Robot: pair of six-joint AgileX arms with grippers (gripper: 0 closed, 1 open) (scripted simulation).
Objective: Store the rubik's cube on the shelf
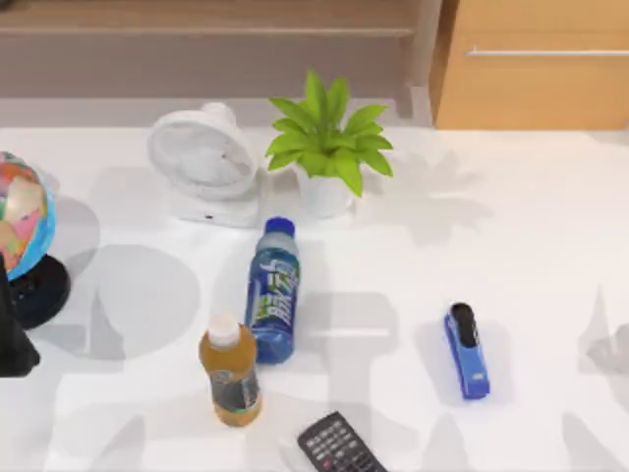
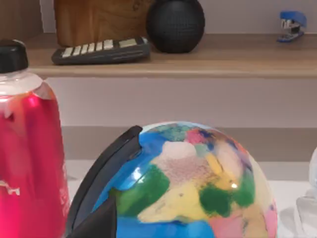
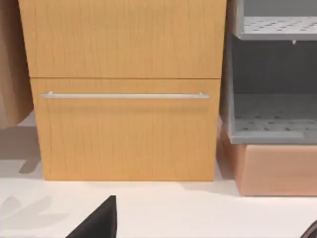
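Observation:
The rubik's cube is out of view. The shelf [image 1: 197,44] runs along the back left of the table as a long wooden ledge; the left wrist view shows the shelf [image 2: 223,62] carrying a calculator [image 2: 101,49], a black ball [image 2: 175,25] and a small blue stapler [image 2: 292,25]. My left arm [image 1: 12,339] is parked at the table's left edge beside the globe [image 1: 22,211], its gripper open with one dark finger [image 2: 99,218] in front of the globe [image 2: 198,183]. My right gripper [image 3: 213,215] is open and faces the drawer cabinet [image 3: 124,89].
On the table stand a white fan [image 1: 204,157], a potted plant [image 1: 329,143], a blue bottle [image 1: 273,290], an orange bottle [image 1: 229,374], a remote [image 1: 339,447] and a blue stapler [image 1: 466,351]. The cabinet [image 1: 536,64] stands at the back right. A red bottle [image 2: 29,148] is close to the left wrist.

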